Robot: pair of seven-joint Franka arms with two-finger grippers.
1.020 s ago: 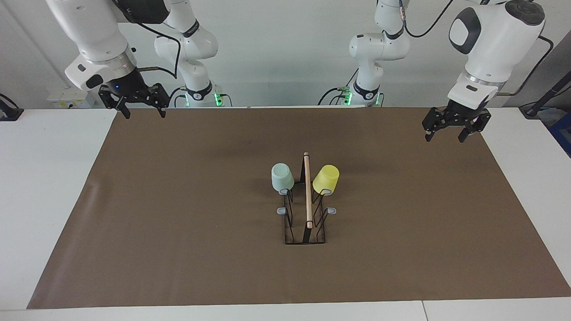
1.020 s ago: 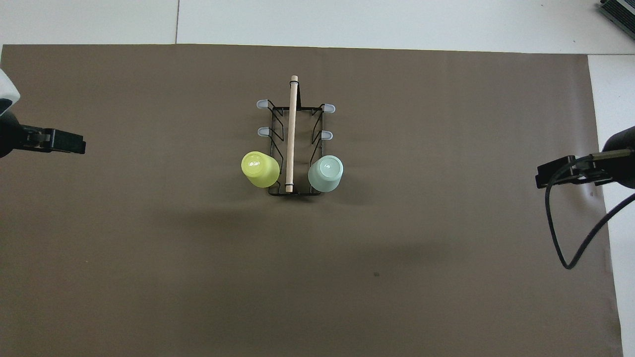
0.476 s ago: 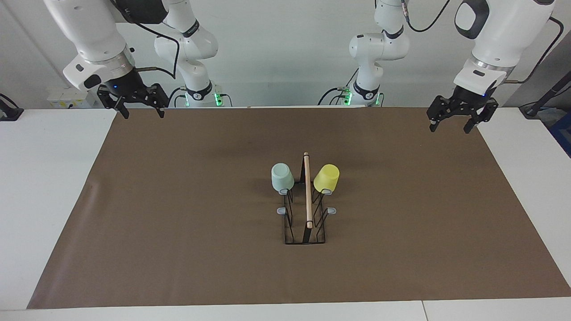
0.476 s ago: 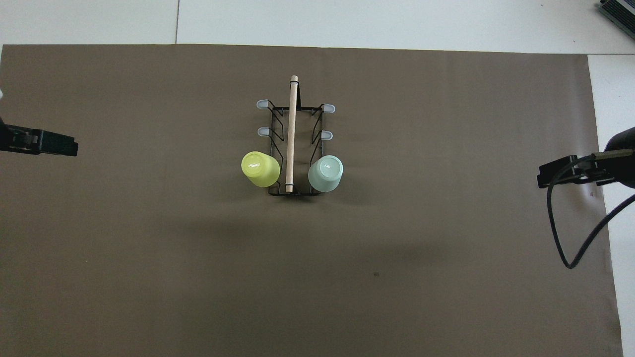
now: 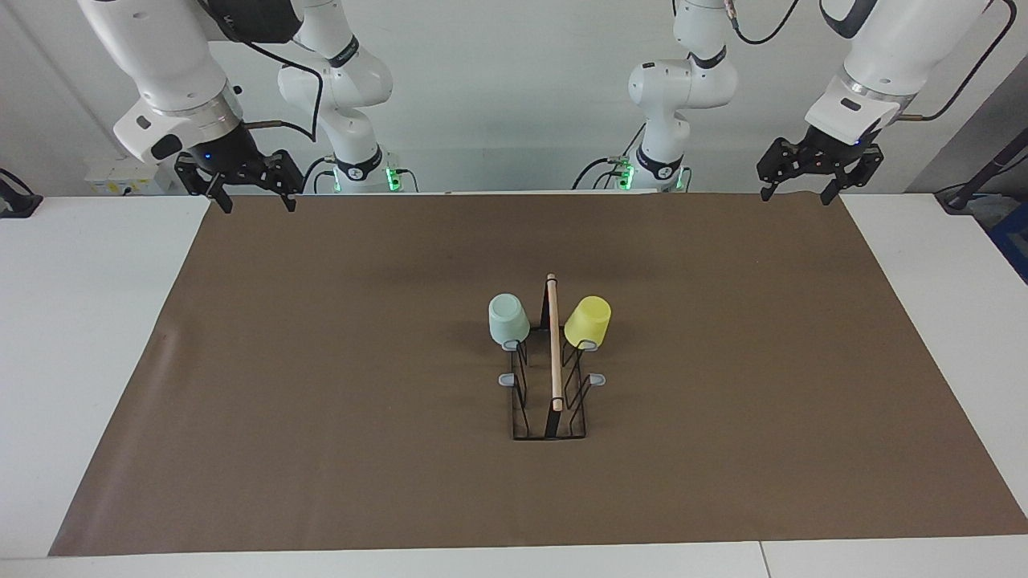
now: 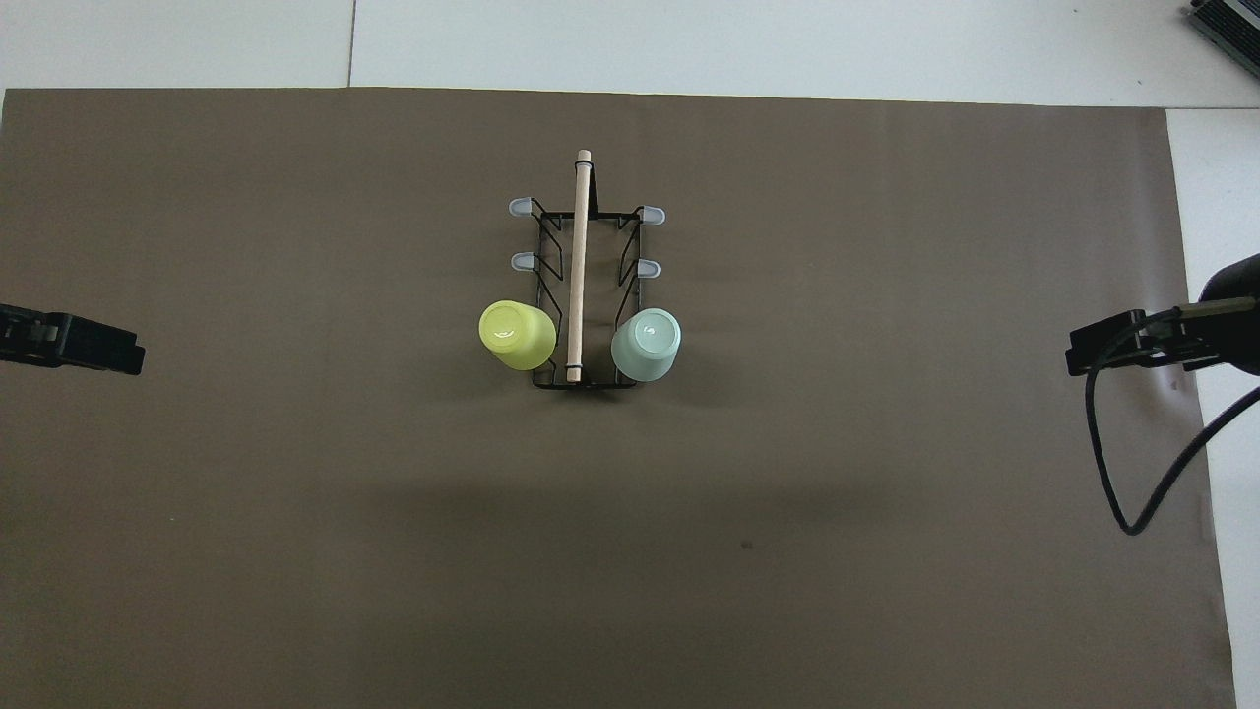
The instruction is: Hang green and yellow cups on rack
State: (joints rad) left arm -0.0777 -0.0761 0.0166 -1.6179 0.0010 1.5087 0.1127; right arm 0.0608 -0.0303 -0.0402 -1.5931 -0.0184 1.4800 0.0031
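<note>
The black wire rack with its wooden rod handle stands mid-mat. The mint green cup hangs upside down on the prong nearest the robots, on the right arm's side; it also shows in the overhead view. The yellow cup hangs the same way on the left arm's side, also in the overhead view. My left gripper is open and empty, raised over the mat's left edge, about midway along. My right gripper is open and empty over the mat's right edge, about midway along.
A brown mat covers most of the white table. Several grey-tipped prongs on the rack carry nothing. A black cable loops down from the right arm's wrist over the mat's edge.
My left gripper has risen and drawn back toward the robots' edge of the mat. The right gripper has barely moved. The cups and rack are still.
</note>
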